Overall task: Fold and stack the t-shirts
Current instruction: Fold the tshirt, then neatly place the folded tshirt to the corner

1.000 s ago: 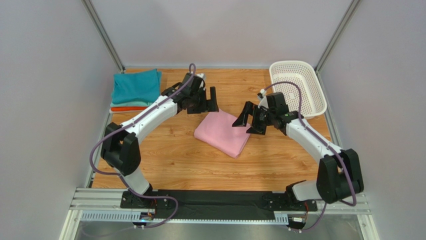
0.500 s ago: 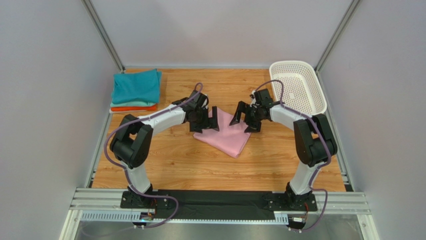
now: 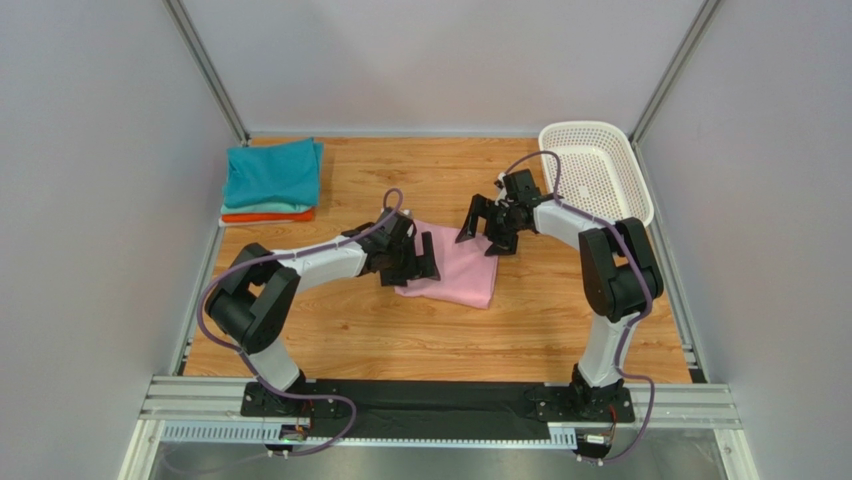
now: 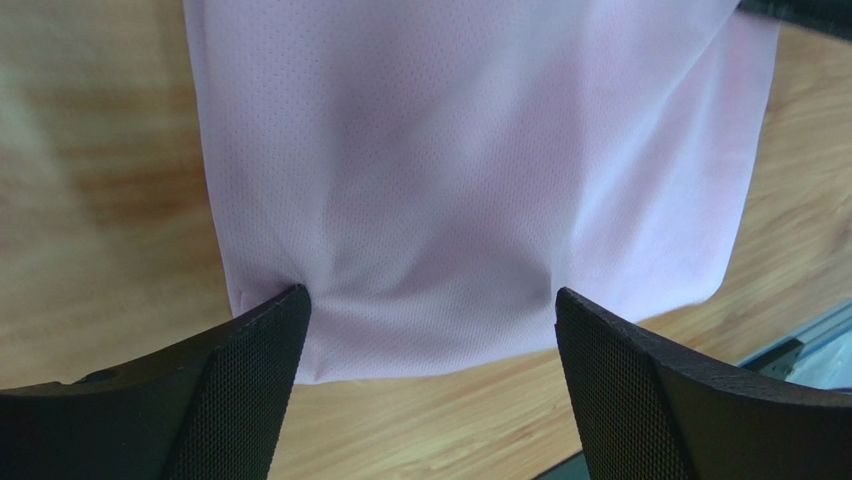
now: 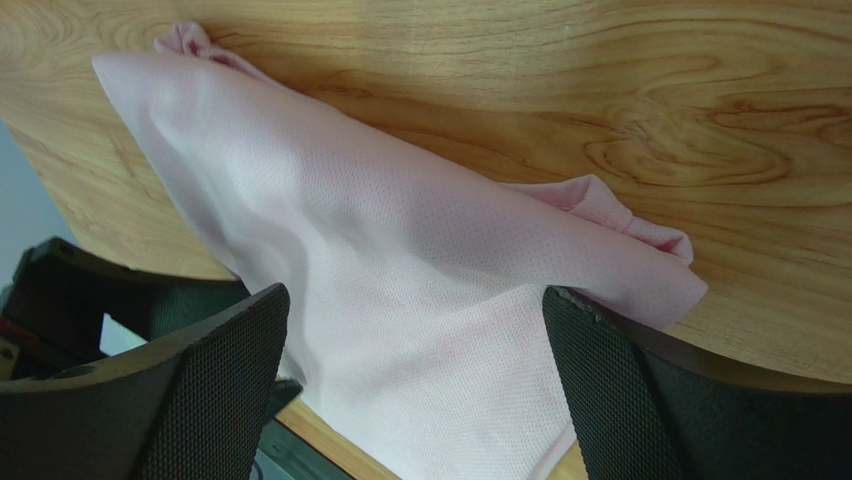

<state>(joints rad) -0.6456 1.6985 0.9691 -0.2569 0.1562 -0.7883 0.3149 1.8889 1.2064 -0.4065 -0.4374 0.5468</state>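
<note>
A folded light pink t-shirt (image 3: 460, 272) lies in the middle of the wooden table. My left gripper (image 3: 415, 262) is open at its left edge; in the left wrist view (image 4: 430, 292) both fingertips (image 4: 285, 312) press on the pink cloth (image 4: 470, 170) near its edge. My right gripper (image 3: 484, 232) is open at the shirt's far right corner; in the right wrist view (image 5: 415, 292) the pink cloth (image 5: 400, 270) lies between the spread fingers. A stack of folded shirts, teal (image 3: 272, 172) on top and orange (image 3: 262, 216) at the bottom, sits at the far left.
A white perforated basket (image 3: 620, 210) stands at the far right corner, just behind the right arm. Grey walls and frame posts close in the table on three sides.
Both arms have lowered and drawn in onto the pink shirt. The left gripper moved nearer and pushed the shirt's left edge; the shirt shifted and turned slightly.
</note>
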